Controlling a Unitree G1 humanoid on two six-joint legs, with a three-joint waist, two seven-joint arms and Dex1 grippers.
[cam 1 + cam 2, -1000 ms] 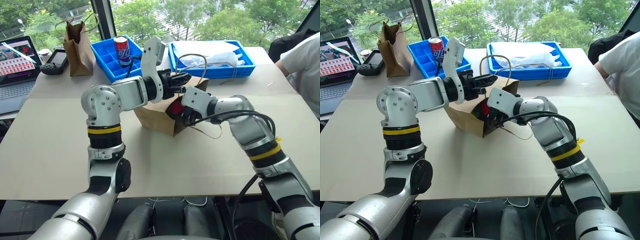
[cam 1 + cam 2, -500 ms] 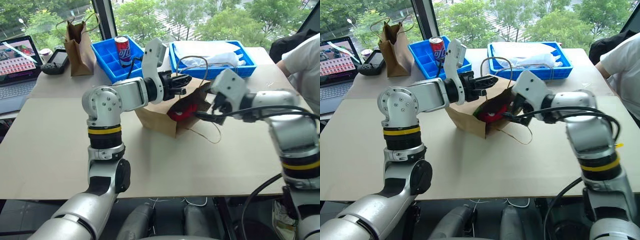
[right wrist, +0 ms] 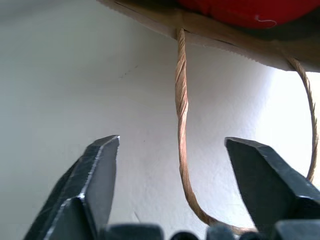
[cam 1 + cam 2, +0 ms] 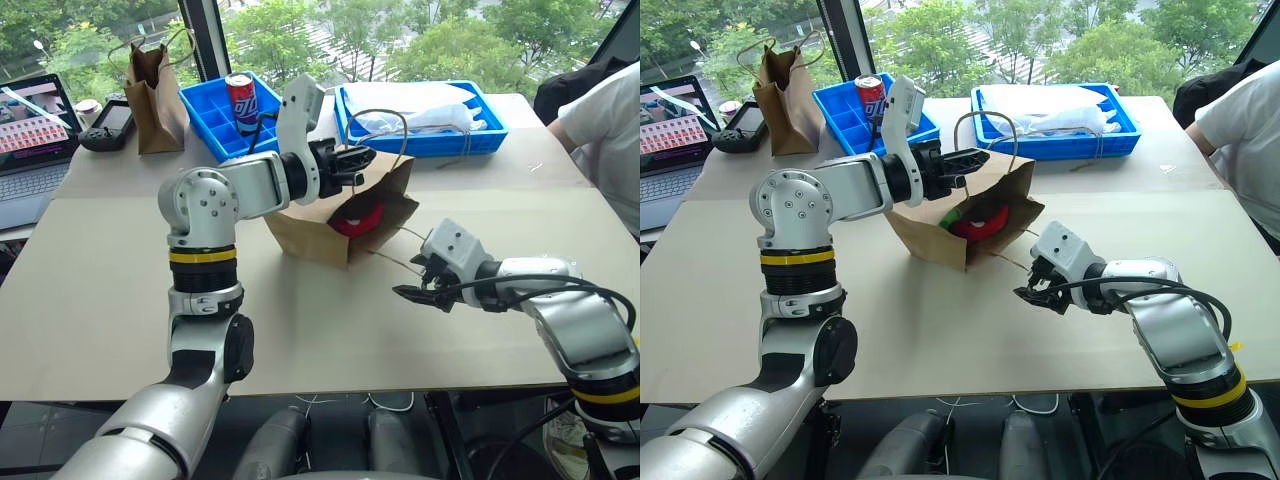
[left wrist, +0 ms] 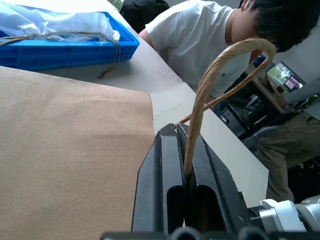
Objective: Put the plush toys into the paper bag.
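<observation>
Lying on its side near the middle of the table, the paper bag has its mouth turned toward the robot's right, and the red plush toy with a bit of green at its edge sits just inside that mouth. The light green toy cannot be made out, so whether it is deeper in the bag I cannot tell. The task looks at least half done, perhaps all but finished.

The left gripper is clamped shut on the upper string handle, holding the mouth up. The right gripper hangs just off the table in front of the bag, empty, jaws parted, with the lower string handle lying between them, untouched.

Beyond the pale tabletop stand two blue trays, a soda can, a darker narrow bag and a laptop. A person in a white shirt sits on the right; windows show trees.
</observation>
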